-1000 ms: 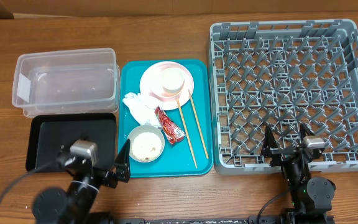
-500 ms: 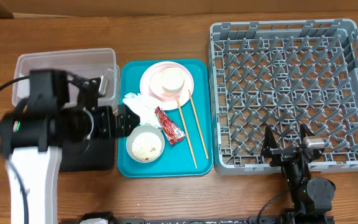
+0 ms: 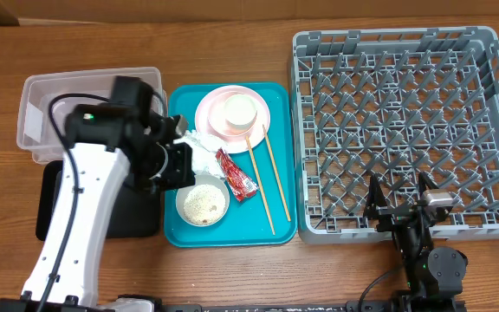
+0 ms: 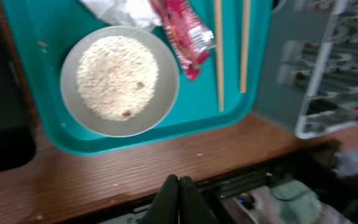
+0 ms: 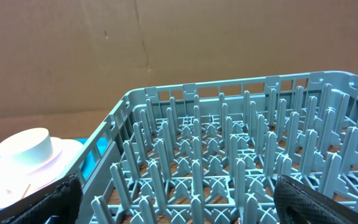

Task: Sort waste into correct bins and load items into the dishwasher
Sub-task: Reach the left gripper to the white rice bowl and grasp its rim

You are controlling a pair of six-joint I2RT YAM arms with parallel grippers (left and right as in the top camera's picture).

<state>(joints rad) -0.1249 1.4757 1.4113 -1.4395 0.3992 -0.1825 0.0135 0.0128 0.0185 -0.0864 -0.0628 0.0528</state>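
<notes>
Because the left gripper [image 4: 179, 182] hung clenched on nothing over the teal tray [image 3: 232, 230], a descent like that would likely shove the napkin [image 3: 202, 152] at the tray's nine o'clock or tip the rice bowl [image 3: 203, 202] at seven. The right gripper [image 3: 399, 195] sat spread by the rack [image 3: 492, 130], three o'clock of the tray.

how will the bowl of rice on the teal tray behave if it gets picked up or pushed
The bowl looks rigid and smooth, so a pinch on its rim may slip. It holds loose rice, so any tilt would likely spill grains onto the teal tray. Wide and shallow, it seems unlikely to tip when pushed.
</notes>
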